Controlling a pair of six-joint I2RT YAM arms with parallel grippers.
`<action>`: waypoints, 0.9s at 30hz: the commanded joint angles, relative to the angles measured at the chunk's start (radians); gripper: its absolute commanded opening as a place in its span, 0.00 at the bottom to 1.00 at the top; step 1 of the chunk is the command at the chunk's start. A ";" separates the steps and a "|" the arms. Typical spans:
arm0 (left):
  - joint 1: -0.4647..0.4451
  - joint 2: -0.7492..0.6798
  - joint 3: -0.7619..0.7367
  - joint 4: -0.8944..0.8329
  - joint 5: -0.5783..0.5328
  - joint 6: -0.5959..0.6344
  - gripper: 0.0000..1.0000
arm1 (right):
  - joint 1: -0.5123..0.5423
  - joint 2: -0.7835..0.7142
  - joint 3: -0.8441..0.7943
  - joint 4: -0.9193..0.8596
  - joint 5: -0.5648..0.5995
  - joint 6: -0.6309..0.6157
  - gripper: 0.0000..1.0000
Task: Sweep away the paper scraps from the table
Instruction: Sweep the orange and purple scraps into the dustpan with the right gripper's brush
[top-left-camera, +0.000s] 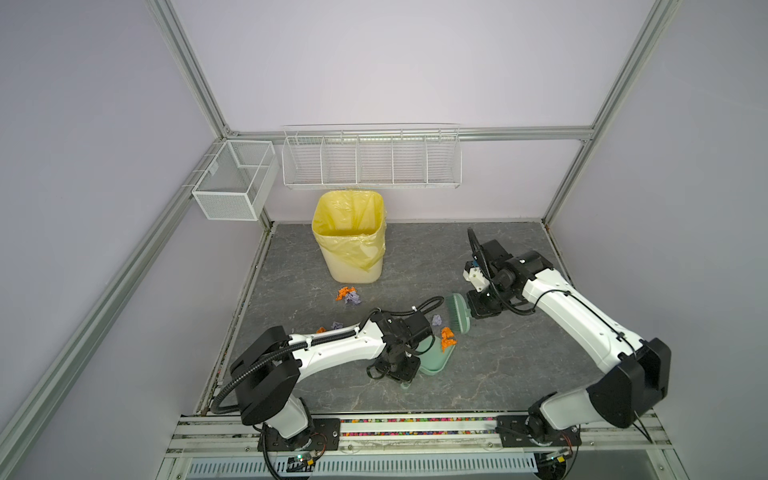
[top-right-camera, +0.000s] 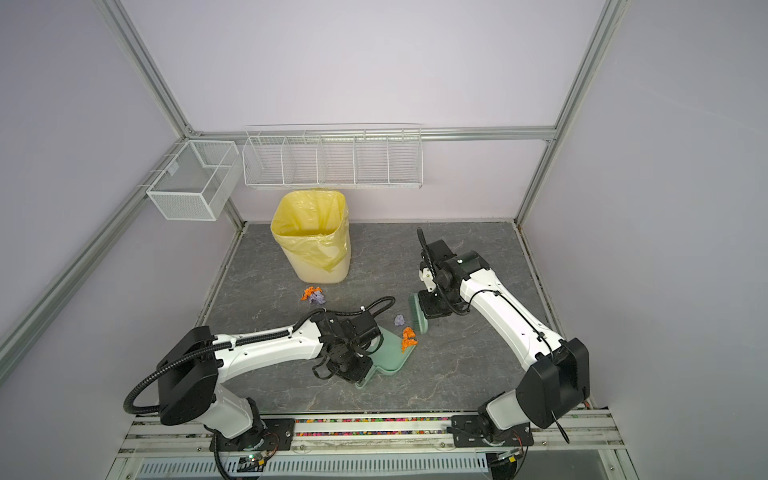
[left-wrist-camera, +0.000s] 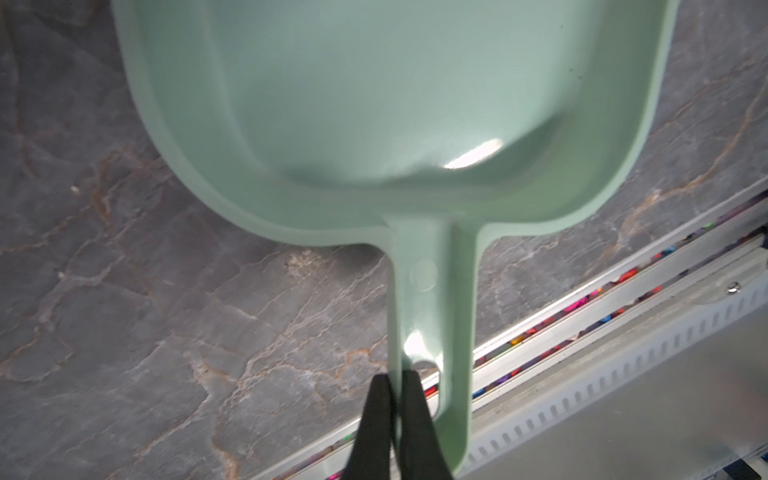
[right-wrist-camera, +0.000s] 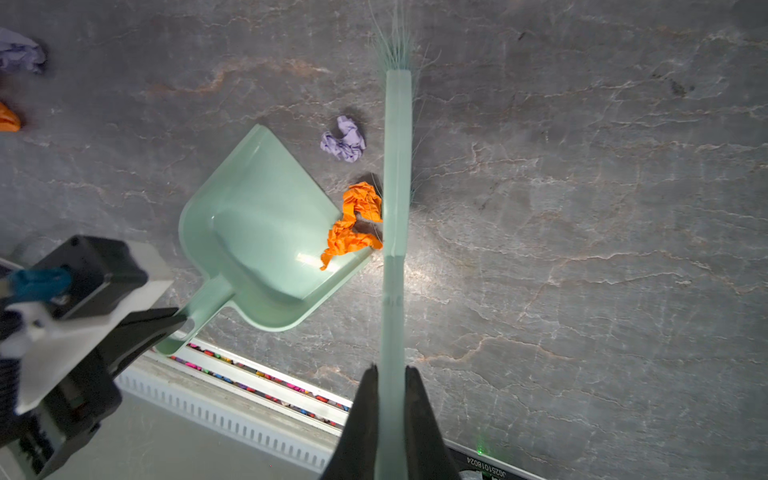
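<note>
My left gripper (left-wrist-camera: 395, 376) is shut on the handle of a pale green dustpan (left-wrist-camera: 395, 104), which lies on the table (top-left-camera: 498, 374) with its mouth towards the brush. My right gripper (right-wrist-camera: 391, 368) is shut on the handle of a green brush (right-wrist-camera: 397, 166), whose bristles rest on the table. An orange paper scrap (right-wrist-camera: 355, 224) lies on the dustpan's lip against the brush, and a lavender one (right-wrist-camera: 344, 141) sits just beyond it. More paper scraps (top-left-camera: 348, 295) lie in a cluster near the bin, and others (top-left-camera: 337, 325) lie beside my left arm.
A cream bin with a yellow liner (top-left-camera: 349, 241) stands at the back left of the table. White wire baskets (top-left-camera: 372, 160) hang on the back wall and the left rail. Aluminium rails frame the table's front edge (top-left-camera: 415, 428).
</note>
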 joint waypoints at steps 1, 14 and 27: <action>0.003 0.036 0.040 0.002 0.014 0.023 0.00 | 0.030 -0.054 -0.015 0.004 -0.120 0.000 0.07; 0.017 0.052 0.063 0.001 0.013 0.022 0.00 | -0.016 -0.062 0.094 0.068 -0.008 -0.004 0.07; 0.037 0.052 0.065 0.006 0.001 0.011 0.00 | -0.029 0.097 0.154 0.147 0.034 -0.044 0.07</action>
